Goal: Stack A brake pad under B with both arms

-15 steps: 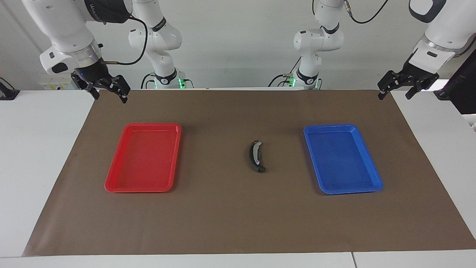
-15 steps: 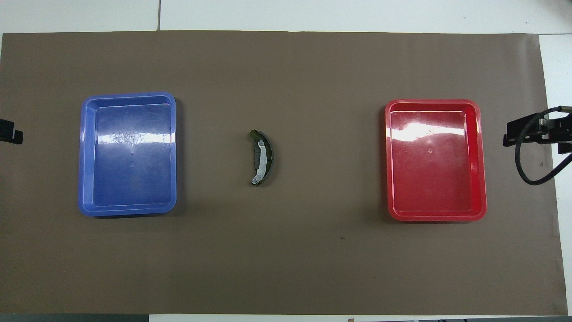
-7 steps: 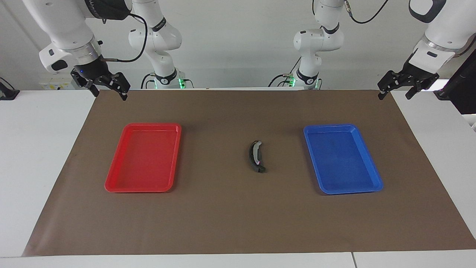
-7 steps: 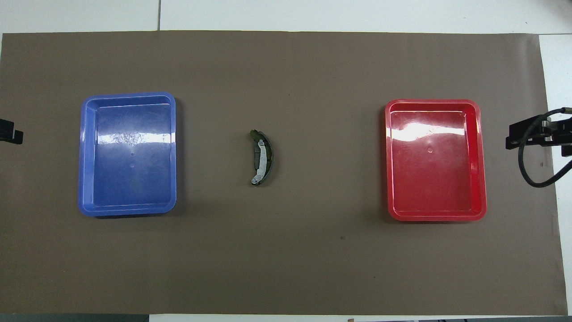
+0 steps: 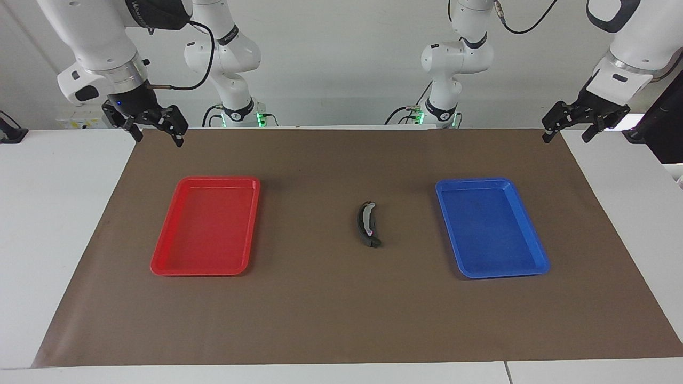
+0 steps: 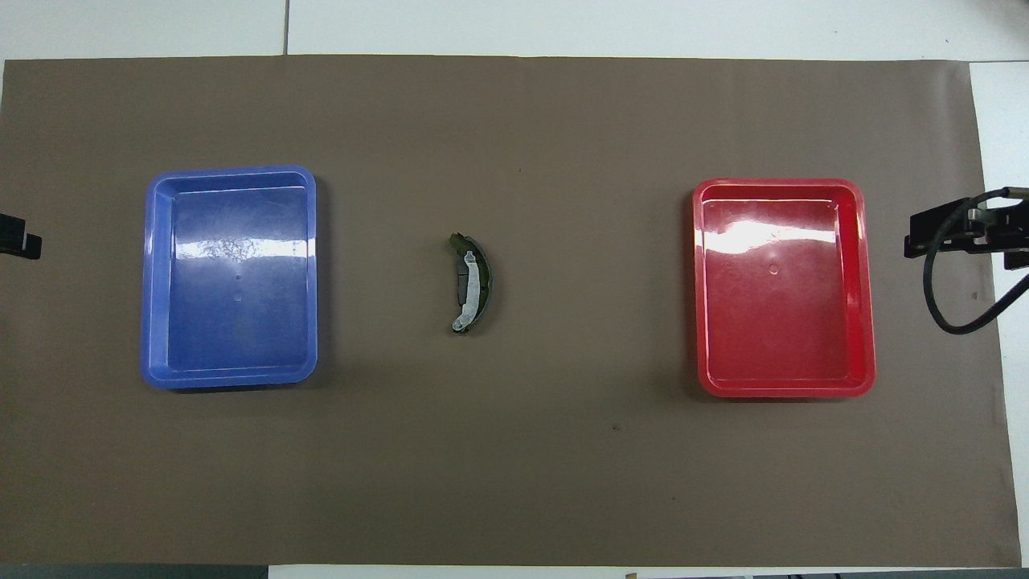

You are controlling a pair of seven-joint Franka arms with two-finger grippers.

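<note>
Shoe B (image 5: 367, 224): lying on pad (image 5: 375, 242), seemingly, mid-mat (image 5: 341, 320).
Left gripper (image 5: 568, 127): open, empty, over mat corner.
Right gripper (image 5: 155, 128): same.

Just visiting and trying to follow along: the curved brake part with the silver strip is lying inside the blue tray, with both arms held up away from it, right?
Not quite. The curved brake shoe lies on the brown mat between the blue tray and the red tray, inside neither, as the overhead view shows. Both arms are indeed held up away from it.

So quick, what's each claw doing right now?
Left claw: open, holding nothing.
Right claw: open, holding nothing.
</note>
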